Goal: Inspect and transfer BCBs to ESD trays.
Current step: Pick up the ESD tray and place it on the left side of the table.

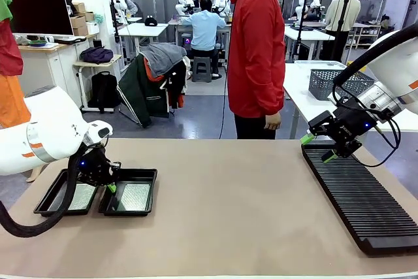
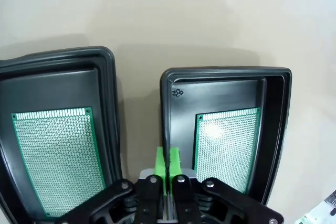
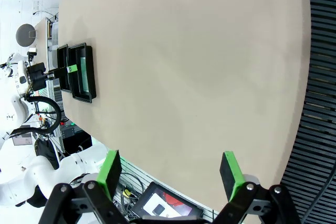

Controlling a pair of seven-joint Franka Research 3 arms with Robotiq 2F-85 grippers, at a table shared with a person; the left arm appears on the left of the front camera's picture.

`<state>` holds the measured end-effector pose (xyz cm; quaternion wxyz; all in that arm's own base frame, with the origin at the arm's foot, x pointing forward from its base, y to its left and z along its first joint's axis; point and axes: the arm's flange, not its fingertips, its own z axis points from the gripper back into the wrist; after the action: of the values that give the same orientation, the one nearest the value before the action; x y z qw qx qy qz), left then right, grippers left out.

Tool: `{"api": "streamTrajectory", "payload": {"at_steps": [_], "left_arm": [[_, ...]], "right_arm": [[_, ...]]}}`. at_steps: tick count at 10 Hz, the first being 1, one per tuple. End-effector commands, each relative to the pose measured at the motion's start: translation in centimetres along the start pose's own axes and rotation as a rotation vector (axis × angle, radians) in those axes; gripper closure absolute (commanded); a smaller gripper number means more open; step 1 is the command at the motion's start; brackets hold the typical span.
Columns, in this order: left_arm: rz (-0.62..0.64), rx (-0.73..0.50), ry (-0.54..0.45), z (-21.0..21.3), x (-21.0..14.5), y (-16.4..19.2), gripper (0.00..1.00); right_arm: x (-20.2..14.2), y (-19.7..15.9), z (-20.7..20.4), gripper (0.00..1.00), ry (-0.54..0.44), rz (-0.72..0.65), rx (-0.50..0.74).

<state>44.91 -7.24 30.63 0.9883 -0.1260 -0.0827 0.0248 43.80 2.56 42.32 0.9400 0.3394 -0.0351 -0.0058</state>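
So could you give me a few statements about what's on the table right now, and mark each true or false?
1. Each tray holds a board. True.
2. The left gripper has its fingers spread wide. False: they are shut together, holding nothing.
3. The right gripper is open. True.
4. The rack is full of boards. False: its visible slots are empty.
5. The person is holding a board. False: the visible hand hangs empty.
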Motion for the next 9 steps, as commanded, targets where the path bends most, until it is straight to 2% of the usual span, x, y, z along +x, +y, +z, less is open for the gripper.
{"api": "streamTrajectory", "payload": {"at_steps": [1, 4, 5, 6, 7, 8, 9], "left_arm": [[0.003, 0.0, -0.001, 0.2, -0.2, 0.2, 0.97], [0.012, 0.022, 0.009, 0.2, -0.1, -0.4, 0.97], [0.018, 0.032, 0.015, 0.4, -0.1, -0.5, 0.79], [0.02, 0.049, 0.021, 0.7, -0.2, -1.0, 0.78], [0.019, 0.071, 0.025, 1.2, -0.3, -1.6, 0.61], [0.019, 0.088, 0.024, 1.8, -0.4, -2.0, 0.6], [0.014, 0.108, 0.029, 2.6, -0.5, -2.5, 0.42]], "right_arm": [[0.0, 0.2, -0.1, 0.0, -0.011, -0.018, -0.014], [0.0, 0.2, -0.1, 0.0, -0.011, -0.018, -0.014], [0.0, 0.2, -0.1, 0.0, -0.011, -0.018, -0.014], [0.0, 0.2, -0.1, 0.0, -0.011, -0.018, -0.014], [0.0, 0.2, -0.1, 0.0, -0.011, -0.018, -0.014], [0.0, 0.2, -0.1, 0.0, -0.011, -0.018, -0.014], [0.0, 0.2, -0.1, 0.0, -0.011, -0.018, -0.014]]}}
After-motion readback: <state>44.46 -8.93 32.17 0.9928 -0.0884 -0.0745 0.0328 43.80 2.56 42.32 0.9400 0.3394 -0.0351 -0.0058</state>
